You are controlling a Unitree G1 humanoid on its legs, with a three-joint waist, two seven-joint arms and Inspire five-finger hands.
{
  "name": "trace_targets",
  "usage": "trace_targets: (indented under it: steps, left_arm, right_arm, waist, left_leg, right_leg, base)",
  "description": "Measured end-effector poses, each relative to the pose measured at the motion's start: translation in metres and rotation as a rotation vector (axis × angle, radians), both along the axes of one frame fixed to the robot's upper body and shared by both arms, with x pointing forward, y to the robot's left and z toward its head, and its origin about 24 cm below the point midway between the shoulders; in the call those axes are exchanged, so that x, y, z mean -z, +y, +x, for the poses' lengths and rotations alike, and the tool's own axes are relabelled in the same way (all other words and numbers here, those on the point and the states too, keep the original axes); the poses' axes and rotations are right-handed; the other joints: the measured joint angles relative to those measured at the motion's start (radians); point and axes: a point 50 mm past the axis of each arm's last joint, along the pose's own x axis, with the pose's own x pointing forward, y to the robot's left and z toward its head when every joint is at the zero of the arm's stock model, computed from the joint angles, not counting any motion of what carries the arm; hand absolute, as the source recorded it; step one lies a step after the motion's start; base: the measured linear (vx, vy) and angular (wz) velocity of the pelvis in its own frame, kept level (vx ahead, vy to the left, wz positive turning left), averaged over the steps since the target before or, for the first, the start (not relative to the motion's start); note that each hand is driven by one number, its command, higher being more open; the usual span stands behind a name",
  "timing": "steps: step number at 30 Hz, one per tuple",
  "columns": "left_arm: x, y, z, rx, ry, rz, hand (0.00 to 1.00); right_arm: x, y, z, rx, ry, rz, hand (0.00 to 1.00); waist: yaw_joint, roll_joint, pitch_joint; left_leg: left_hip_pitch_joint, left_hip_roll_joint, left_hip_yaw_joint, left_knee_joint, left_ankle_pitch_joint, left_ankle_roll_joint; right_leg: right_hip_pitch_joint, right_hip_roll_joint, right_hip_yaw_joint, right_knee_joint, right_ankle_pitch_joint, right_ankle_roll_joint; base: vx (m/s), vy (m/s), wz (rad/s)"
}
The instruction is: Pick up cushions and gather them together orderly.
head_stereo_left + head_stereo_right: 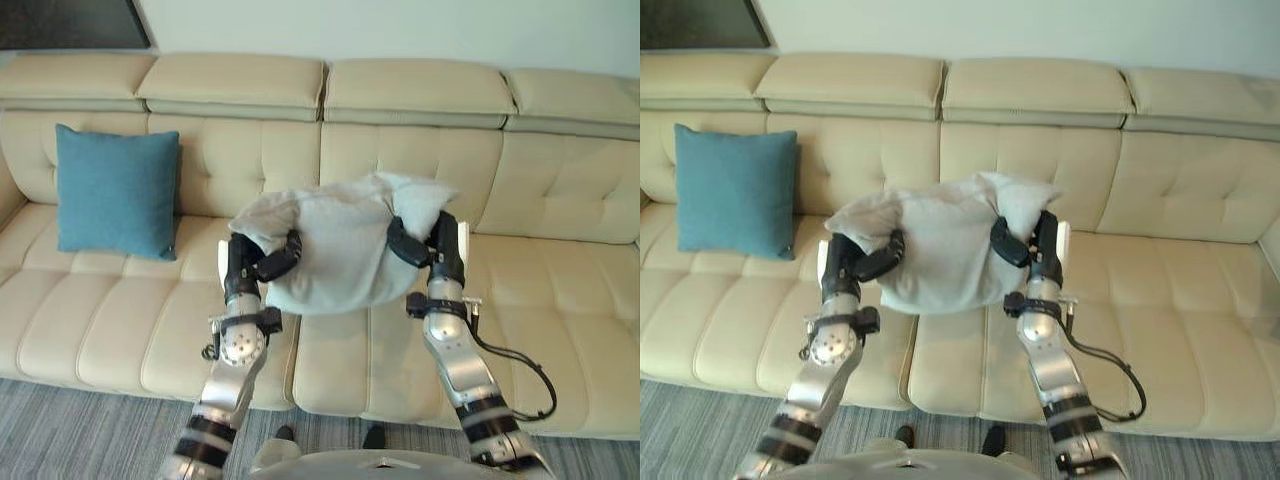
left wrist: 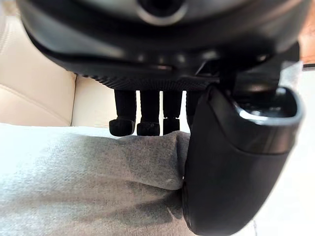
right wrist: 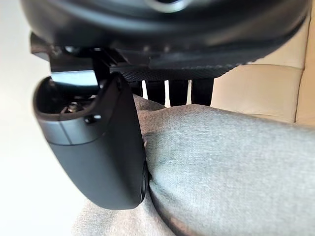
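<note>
Fingers [image 2: 123, 118] around cushion [image 1: 335, 250]: left hand [image 1: 245, 262], right hand [image 1: 440, 250]

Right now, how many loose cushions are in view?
2. A teal cushion leans against the sofa backrest on the robot's left; a light grey cushion is held between the left hand and right hand over the sofa's middle.

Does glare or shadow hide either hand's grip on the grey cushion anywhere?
Left eye view: even light, no glare; the left hand and right hand plainly clamp the grey cushion. Left wrist view: dark shade only in the cushion's crease. Right wrist view: a washed-out bright area beside the hand, off the cushion; grip readable.
</note>
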Motion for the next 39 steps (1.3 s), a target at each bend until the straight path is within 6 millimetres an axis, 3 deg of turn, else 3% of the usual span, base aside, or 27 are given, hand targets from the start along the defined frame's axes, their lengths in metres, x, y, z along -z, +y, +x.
trace_targets:
  steps: [5,7,13,16,17,18,19,25,32,36,39]
  left_arm:
    - [-0.028,0.006,0.036,-0.059,-0.105,0.088,0.0]
    - [-0.041,0.009,0.05,-0.105,-0.145,0.088,0.0]
    - [-0.064,0.012,0.074,-0.165,-0.196,0.11,0.0]
    - [-0.088,0.009,0.086,-0.167,-0.269,0.115,0.0]
    - [-0.099,0.006,0.091,-0.166,-0.301,0.111,1.0]
    - [-0.104,0.005,0.094,-0.167,-0.315,0.111,1.0]
    - [-0.111,0.005,0.097,-0.176,-0.333,0.113,1.0]
    - [-0.143,0.01,0.108,-0.22,-0.417,0.098,1.0]
    - [-0.182,0.002,0.12,-0.219,-0.512,0.093,1.0]
    - [-0.207,0.012,0.127,-0.21,-0.558,0.122,1.0]
    - [-0.219,0.038,0.13,-0.251,-0.58,0.063,1.0]
  right_arm:
    - [-0.031,0.017,0.034,0.006,-0.109,-0.006,0.0]
    - [-0.045,0.025,0.046,0.011,-0.153,-0.011,0.0]
    - [-0.055,0.036,0.054,0.03,-0.171,0.016,0.0]
    - [-0.068,0.038,0.059,0.052,-0.211,0.05,0.0]
    - [-0.076,0.038,0.062,0.065,-0.239,0.057,0.0]
    - [-0.081,0.038,0.064,0.069,-0.254,0.061,0.0]
    - [-0.086,0.039,0.066,0.069,-0.272,0.065,1.0]
    - [-0.11,0.045,0.07,0.063,-0.346,0.133,1.0]
    - [-0.141,0.031,0.083,0.108,-0.43,0.128,1.0]
    - [-0.16,0.021,0.102,0.123,-0.429,0.109,1.0]
    - [-0.173,0.011,0.115,0.109,-0.406,0.083,1.0]
  waist:
    - [0.008,-0.021,0.055]
    - [0.009,-0.025,0.105]
    - [0.03,-0.029,0.206]
    - [0.03,-0.03,0.256]
    - [0.03,-0.031,0.27]
    - [0.03,-0.032,0.274]
    - [0.031,-0.033,0.276]
    - [0.031,-0.038,0.308]
    - [0.027,-0.04,0.318]
    - [0.023,-0.04,0.336]
    - [0.016,-0.041,0.342]
  left_leg:
    - [-0.083,-0.004,-0.001,-0.002,0.038,-0.009]
    - [-0.136,-0.008,0.0,-0.001,0.056,-0.01]
    - [-0.223,-0.005,0.018,0.031,0.068,-0.015]
    - [-0.285,-0.008,0.034,0.073,0.068,-0.016]
    - [-0.303,-0.008,0.035,0.086,0.067,-0.017]
    - [-0.314,-0.008,0.034,0.093,0.066,-0.018]
    - [-0.334,-0.005,0.035,0.105,0.063,-0.019]
    - [-0.393,0.006,0.033,0.122,0.069,-0.027]
    - [-0.396,0.005,0.017,0.063,0.11,-0.038]
    - [-0.369,0.001,0.016,0.036,0.128,-0.04]
    - [-0.355,-0.001,0.016,0.028,0.128,-0.039]
  right_leg:
    - [-0.087,-0.004,-0.001,-0.002,0.033,-0.013]
    - [-0.143,-0.009,0.0,0.0,0.052,-0.017]
    - [-0.263,-0.024,0.022,0.079,0.051,-0.024]
    - [-0.338,-0.037,0.035,0.138,0.045,-0.03]
    - [-0.361,-0.041,0.037,0.158,0.04,-0.033]
    - [-0.373,-0.042,0.037,0.166,0.039,-0.033]
    - [-0.391,-0.042,0.036,0.173,0.037,-0.034]
    - [-0.448,-0.035,0.025,0.188,0.035,-0.033]
    - [-0.459,-0.036,-0.002,0.173,0.046,-0.045]
    - [-0.44,-0.04,-0.005,0.166,0.047,-0.045]
    - [-0.42,-0.038,-0.004,0.147,0.054,-0.041]
  base:
    - [-0.06,-0.005,-0.01]
    - [-0.09,-0.002,-0.02]
    - [-0.04,0.012,-0.11]
    - [-0.03,0.003,-0.16]
    - [-0.04,-0.007,-0.04]
    - [-0.06,-0.028,-0.03]
    - [-0.06,-0.04,-0.02]
    - [-0.02,-0.039,0.0]
    - [0.05,-0.036,0.1]
    - [0.07,-0.025,0.05]
    - [0.04,-0.011,0.0]
